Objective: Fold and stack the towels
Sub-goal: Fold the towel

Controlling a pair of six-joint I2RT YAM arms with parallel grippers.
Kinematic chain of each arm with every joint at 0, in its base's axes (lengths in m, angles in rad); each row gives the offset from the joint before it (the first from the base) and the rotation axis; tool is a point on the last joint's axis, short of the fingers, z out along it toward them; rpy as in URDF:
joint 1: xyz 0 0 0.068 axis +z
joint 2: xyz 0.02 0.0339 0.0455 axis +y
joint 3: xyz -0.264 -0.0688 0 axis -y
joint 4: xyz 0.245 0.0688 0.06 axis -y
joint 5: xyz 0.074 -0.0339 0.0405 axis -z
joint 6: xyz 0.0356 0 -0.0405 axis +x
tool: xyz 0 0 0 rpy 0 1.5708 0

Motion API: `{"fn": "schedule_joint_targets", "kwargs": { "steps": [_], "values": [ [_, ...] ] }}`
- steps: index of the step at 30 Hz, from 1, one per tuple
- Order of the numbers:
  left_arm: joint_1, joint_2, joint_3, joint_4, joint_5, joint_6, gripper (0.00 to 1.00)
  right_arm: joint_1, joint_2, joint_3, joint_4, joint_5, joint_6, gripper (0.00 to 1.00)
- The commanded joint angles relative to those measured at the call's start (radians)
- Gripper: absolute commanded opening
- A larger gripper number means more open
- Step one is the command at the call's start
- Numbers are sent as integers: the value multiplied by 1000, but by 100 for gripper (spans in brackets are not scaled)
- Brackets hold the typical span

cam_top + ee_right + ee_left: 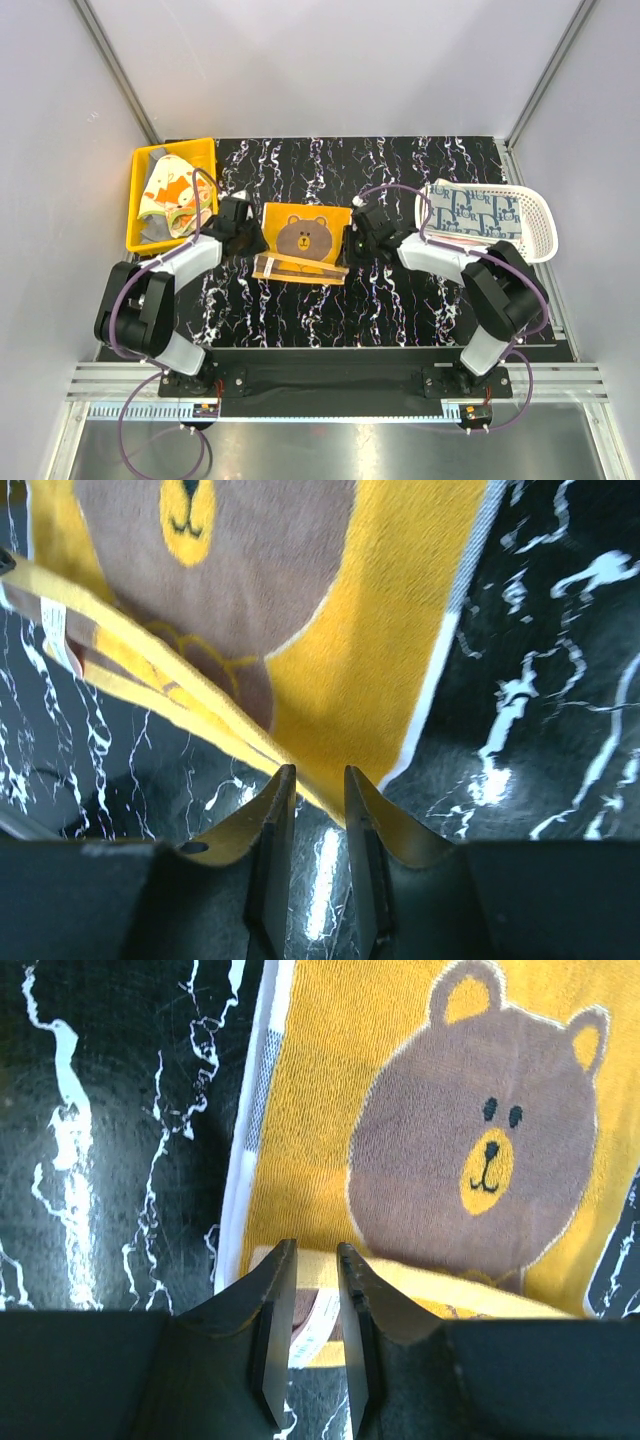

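A yellow towel with a brown bear face [302, 238] lies flat at the table's middle, and its near edge is folded up into a narrow strip [300, 268]. My left gripper [256, 240] stands at the towel's left side. Its jaws [312, 1248] are a narrow gap apart, with the strip's end and a white label [318, 1320] showing in the gap. On the towel's right side, my right gripper [352, 240] is also narrowly open [315, 770], and the towel's corner [330, 805] lies at its tips. The bear towel [380, 630] fills the far part of the right wrist view.
A yellow bin [140, 200] at the back left holds crumpled orange-and-white and grey towels [172, 195]. A white slotted basket [540, 235] at the right holds a folded blue-white patterned towel [480, 212]. Black marbled tabletop [400, 290] surrounds the bear towel.
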State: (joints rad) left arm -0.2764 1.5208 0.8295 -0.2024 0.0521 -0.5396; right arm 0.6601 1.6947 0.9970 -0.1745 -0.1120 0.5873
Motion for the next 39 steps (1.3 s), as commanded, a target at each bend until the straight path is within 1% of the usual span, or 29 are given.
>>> {"fn": "schedule_joint_targets", "kwargs": {
  "steps": [1,4,7,14,15,17,18,20,21,22,24,25,26,28,29,32,34,35,39],
  "values": [
    [2,-56,-38,43,15,3,27,41,-27,-24,58,-48,17,33],
    [3,-89,-88,61,3,-13,27,76,2,-27,69,-54,14,32],
    [2,-132,-109,58,-6,-29,27,104,25,-37,78,-52,20,32],
    [3,-264,-122,18,-51,-65,28,115,-15,-81,81,-19,19,32],
    [3,-292,-119,5,-75,-72,28,115,-21,-84,78,-18,14,33],
    [3,-312,-122,8,-84,-79,31,113,-24,-84,67,-12,11,33],
    [3,-310,-118,11,-89,-79,32,113,-32,-86,67,-11,11,35],
    [3,-257,-80,11,-89,-72,32,115,-56,-87,72,-11,20,38],
    [3,-231,-66,9,-89,-65,32,113,-66,-84,70,-9,20,41],
    [3,-170,-53,11,-87,-63,32,115,-78,-83,66,-5,17,45],
    [-1,-111,-18,17,-93,-54,31,115,-108,-66,46,18,10,50],
    [-4,-84,-4,18,-100,-51,31,115,-116,-57,23,26,0,55],
    [-3,-26,9,17,-104,-46,31,115,-122,-49,14,50,0,56],
    [-12,27,54,0,-142,-37,31,113,-109,-9,-28,89,-6,57],
    [-15,80,68,-12,-181,-33,31,111,-81,11,-42,104,-12,57],
    [-32,140,99,-12,-208,-30,30,110,-11,103,-56,158,-35,58],
    [-50,157,103,-18,-219,-33,29,105,34,144,-56,172,-50,58],
    [-75,160,100,-25,-242,-39,29,101,86,191,-57,190,-55,57],
    [-133,148,44,-20,-285,-83,28,96,207,288,-76,201,-73,56]
  ]
}}
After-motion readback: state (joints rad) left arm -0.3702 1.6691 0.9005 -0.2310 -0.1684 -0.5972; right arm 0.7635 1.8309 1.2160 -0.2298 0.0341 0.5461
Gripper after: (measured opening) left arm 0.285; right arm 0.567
